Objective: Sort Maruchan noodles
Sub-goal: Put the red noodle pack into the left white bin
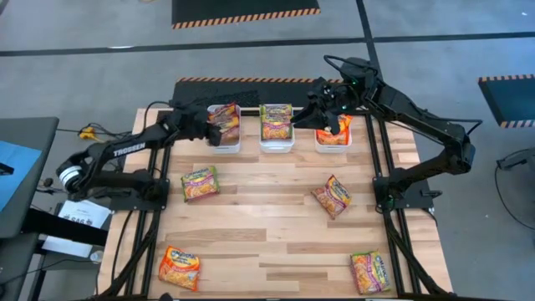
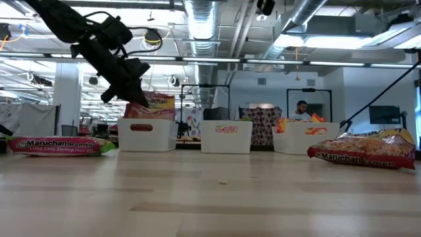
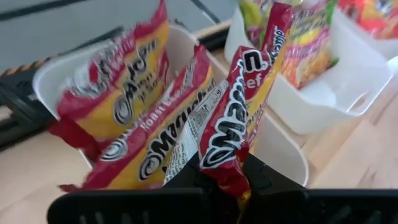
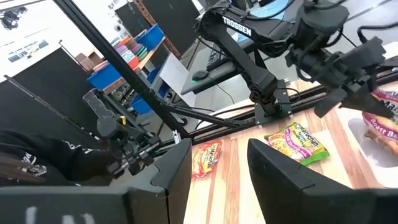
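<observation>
The left wrist view shows the left gripper (image 3: 227,186) clamped on a red-edged packet (image 3: 239,118) standing upright, long axis vertical, over the white bin (image 3: 280,149) at the table's far edge. The right gripper (image 4: 217,168) has its fingers apart.

hidden: left gripper (image 1: 214,127) fingertips under its red packet (image 3: 233,124) | cut off: packet's top end in left wrist view | blurred: packets (image 2: 299,125) in right bin (image 2: 304,138), low view | too small: person (image 2: 300,110) behind the table, low view
</observation>
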Controlling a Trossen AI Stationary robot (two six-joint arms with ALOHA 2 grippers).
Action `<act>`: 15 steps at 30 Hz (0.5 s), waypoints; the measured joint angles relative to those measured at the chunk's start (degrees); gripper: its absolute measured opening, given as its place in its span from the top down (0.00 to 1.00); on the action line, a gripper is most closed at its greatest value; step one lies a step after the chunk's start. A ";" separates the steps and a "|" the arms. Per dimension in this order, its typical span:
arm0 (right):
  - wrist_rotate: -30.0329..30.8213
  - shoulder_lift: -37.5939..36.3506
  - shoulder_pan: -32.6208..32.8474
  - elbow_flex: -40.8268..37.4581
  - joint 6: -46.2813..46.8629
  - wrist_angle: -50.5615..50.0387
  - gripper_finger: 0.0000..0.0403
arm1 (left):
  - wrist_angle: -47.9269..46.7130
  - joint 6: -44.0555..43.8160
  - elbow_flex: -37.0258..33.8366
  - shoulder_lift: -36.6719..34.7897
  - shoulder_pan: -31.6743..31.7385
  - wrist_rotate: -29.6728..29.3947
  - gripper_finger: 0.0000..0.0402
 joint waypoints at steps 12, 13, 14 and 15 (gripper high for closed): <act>0.00 0.02 0.00 -0.02 0.00 -0.80 0.55 | 2.06 -1.79 0.07 7.13 0.00 0.13 0.98; 0.00 0.02 0.00 -0.02 0.00 -0.78 0.55 | 1.69 -1.81 0.07 7.13 0.08 0.68 0.98; 0.00 0.02 0.00 -0.02 0.00 -0.80 0.55 | 1.51 -1.83 0.07 7.13 0.17 1.20 0.97; 0.00 0.02 0.00 -0.02 0.00 -0.80 0.55 | 1.45 -1.83 0.07 7.15 0.17 1.45 0.96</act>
